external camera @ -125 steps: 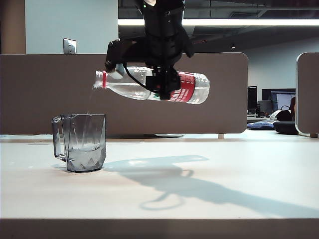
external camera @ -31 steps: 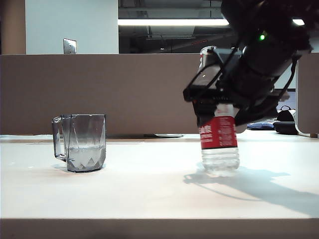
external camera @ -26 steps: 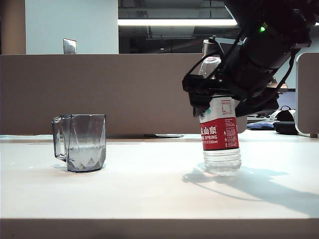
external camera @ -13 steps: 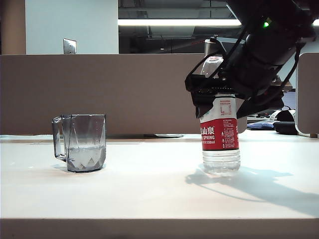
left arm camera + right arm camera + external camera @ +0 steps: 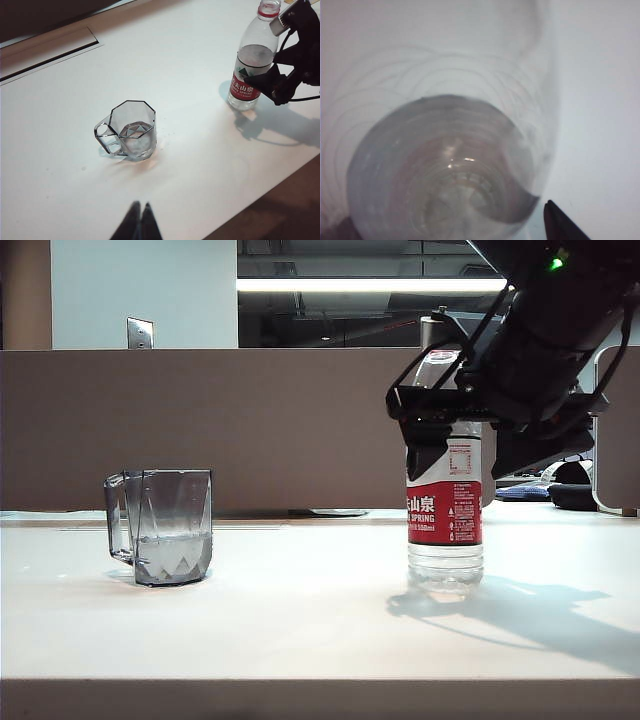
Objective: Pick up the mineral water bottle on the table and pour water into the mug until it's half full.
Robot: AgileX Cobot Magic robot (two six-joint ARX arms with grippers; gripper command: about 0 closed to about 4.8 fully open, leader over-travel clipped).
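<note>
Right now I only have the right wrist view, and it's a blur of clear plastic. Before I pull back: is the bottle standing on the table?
Observer: Yes, the mineral water bottle stands upright on the table.
Operator: Are my jaws off it?
Observer: The right gripper is open, level with the bottle's upper body, beside the top of the label.
Operator: Where's the other arm?
Observer: The left gripper hangs shut above the table, well short of the mug.
</note>
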